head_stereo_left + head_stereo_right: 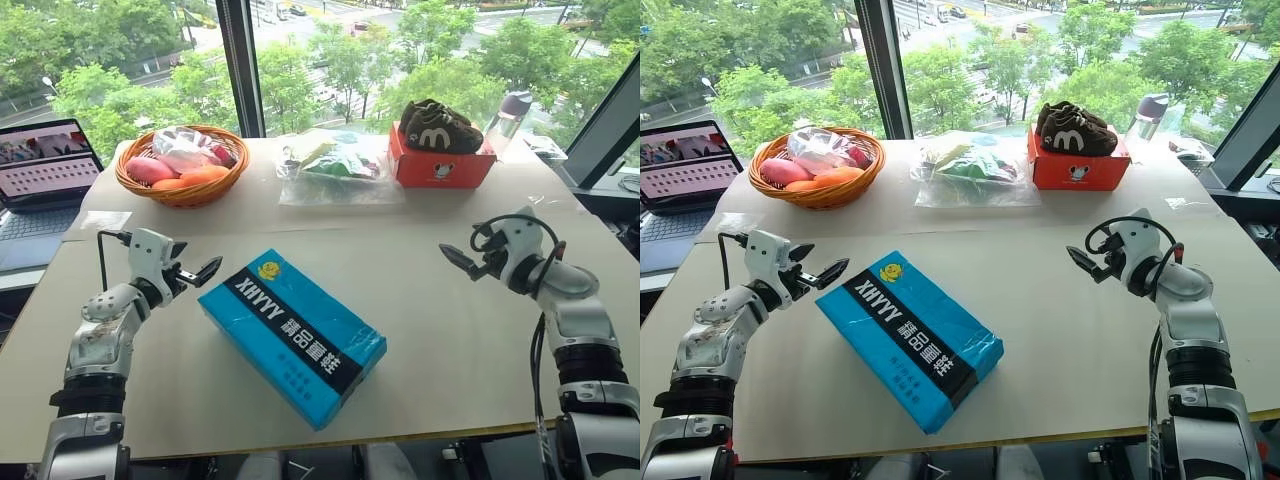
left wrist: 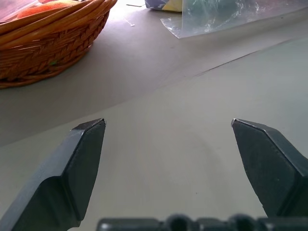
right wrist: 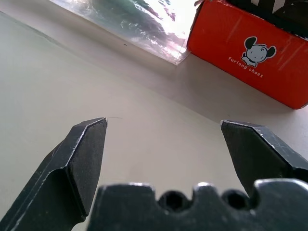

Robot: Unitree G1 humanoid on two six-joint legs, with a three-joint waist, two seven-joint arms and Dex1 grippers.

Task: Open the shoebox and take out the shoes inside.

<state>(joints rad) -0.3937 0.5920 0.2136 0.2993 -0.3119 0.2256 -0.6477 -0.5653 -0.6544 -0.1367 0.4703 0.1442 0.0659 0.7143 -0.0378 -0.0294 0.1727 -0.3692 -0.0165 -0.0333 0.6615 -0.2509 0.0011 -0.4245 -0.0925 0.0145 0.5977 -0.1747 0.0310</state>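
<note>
The bright blue shoebox (image 1: 290,335) lies closed and flat on the table, set diagonally near the front edge, with its black "XHYYY" stripe facing up. Its lid is down, so the shoes are hidden. My left gripper (image 1: 200,272) hovers just left of the box's far left corner, open, with nothing between its fingers (image 2: 86,159). On the other side, my right gripper (image 1: 455,258) hangs open over bare table, well to the right of the box and pointing toward the back left. Its fingers (image 3: 86,159) hold nothing.
At the back left stands a wicker basket (image 1: 182,190) of fruit and bagged items. A clear plastic bag (image 1: 335,170) lies at the back middle. A red-orange box (image 1: 440,168) with dark brown sneakers (image 1: 435,128) on it sits back right. A laptop (image 1: 40,175) is beside the table on the left.
</note>
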